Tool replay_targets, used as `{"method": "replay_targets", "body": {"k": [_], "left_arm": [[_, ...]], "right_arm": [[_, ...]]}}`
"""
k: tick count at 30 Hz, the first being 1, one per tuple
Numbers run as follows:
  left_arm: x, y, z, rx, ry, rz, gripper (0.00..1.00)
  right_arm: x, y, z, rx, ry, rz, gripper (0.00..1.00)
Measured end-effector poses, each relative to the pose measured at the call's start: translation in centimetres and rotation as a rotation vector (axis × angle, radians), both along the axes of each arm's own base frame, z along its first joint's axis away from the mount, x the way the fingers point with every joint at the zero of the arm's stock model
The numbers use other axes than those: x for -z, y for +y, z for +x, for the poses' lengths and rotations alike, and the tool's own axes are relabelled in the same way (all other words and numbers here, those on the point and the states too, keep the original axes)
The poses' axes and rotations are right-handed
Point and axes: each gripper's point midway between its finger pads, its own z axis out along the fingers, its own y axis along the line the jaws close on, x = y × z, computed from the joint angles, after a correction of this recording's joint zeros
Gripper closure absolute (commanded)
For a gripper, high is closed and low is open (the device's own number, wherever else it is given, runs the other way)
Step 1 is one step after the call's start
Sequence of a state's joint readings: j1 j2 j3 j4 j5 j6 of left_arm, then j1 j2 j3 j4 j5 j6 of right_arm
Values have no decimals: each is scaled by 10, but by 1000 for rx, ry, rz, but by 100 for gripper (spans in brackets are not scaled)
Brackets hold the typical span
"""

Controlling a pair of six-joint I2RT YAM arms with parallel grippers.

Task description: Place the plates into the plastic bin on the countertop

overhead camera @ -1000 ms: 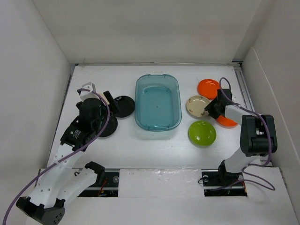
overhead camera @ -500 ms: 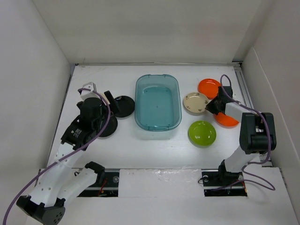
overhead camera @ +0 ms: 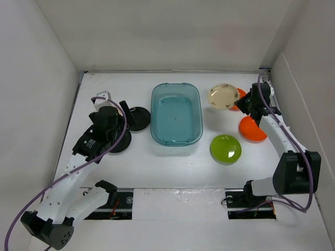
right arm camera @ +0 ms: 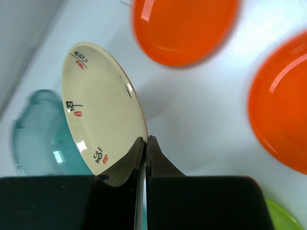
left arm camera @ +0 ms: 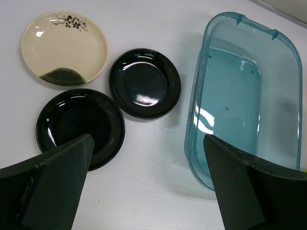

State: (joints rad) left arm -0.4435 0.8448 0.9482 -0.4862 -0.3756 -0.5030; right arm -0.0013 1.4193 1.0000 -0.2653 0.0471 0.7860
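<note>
- The left end effector [left arm camera: 147, 141] hovers over the left part of the counter [overhead camera: 157, 167]. Its fingers are spread wide apart, holding nothing and touching nothing.
- Below it, the first black plate [left arm camera: 79, 125] and the second black plate [left arm camera: 145, 82] lie flat with their rims meeting. The second is the one nearer the bin.
- A cream plate with dark flower marks [left arm camera: 64, 48] lies flat just beside both, further toward the left edge.
- The plastic bin [overhead camera: 176, 113] stands in the middle of the counter, closer to the far edge. Its long axis runs from the near edge to the far edge, its open side faces up, and every plate is outside it.
- The right end effector [right arm camera: 145, 141] is by the far right corner, fingers pinched together on the rim of the beige plate [right arm camera: 100, 108].
- This plate is off the counter, tilted steeply, between the bin and the right edge. In the top view it overlaps the far orange plate [right arm camera: 184, 28].
- The near orange plate [overhead camera: 253, 129] lies flat by the right edge.
- The lime green plate [overhead camera: 225, 148] lies flat toward the near edge, just right of the bin.
</note>
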Motion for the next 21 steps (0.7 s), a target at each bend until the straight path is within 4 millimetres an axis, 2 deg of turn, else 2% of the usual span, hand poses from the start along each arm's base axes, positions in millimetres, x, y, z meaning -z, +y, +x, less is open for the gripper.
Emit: {"method": "replay_targets", "body": {"k": [3, 4, 6, 8, 9, 11, 15, 18, 21], "left_arm": [[2, 0, 1, -10, 8, -1, 0], [4, 1, 2, -17, 12, 0, 0], [8, 2, 5, -34, 27, 8, 0], [13, 3, 9, -54, 55, 18, 0], [16, 5, 12, -65, 74, 22, 0], [20, 14, 23, -106, 107, 16, 0], [33, 48, 41, -207, 164, -43, 0], [43, 79, 53, -283, 208, -105, 0], [54, 108, 66, -352, 244, -151, 0]], "right_arm": [[-58, 14, 7, -31, -134, -5, 100], [-84, 24, 10, -62, -189, -10, 100], [-107, 40, 13, -110, -231, -19, 100], [-124, 68, 18, -192, -265, -29, 100], [-126, 85, 18, -241, -270, -34, 100], [-115, 121, 15, -345, -247, -40, 100], [-69, 178, 7, -523, -136, -55, 100], [-33, 204, 10, -601, -46, -81, 100], [-4, 218, 16, -634, 19, -107, 100]]}}
